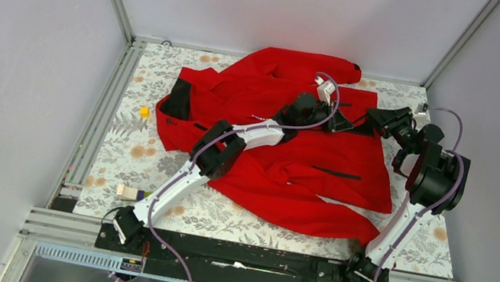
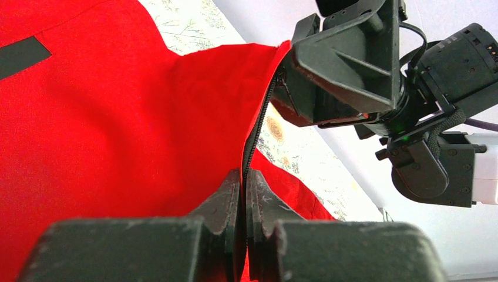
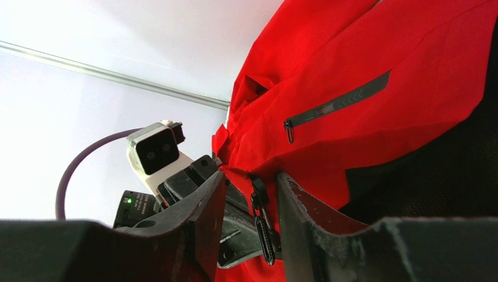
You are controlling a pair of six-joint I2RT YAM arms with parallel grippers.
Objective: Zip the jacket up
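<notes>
Red jacket (image 1: 286, 182) sprawls crumpled on floral worktop (image 1: 128, 147), black collar lining showing; left pincer (image 2: 244, 176) clamps zipper edge (image 2: 253, 135), right pincer (image 3: 249, 179) gapes around dark zipper pull (image 3: 258, 198).

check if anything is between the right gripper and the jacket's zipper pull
Nothing visible does. The zipper pull hangs bare in the gap between the open fingers of the right gripper, with no fold of the jacket across it. The left gripper pinches the zipper edge further along, not in between.
</notes>
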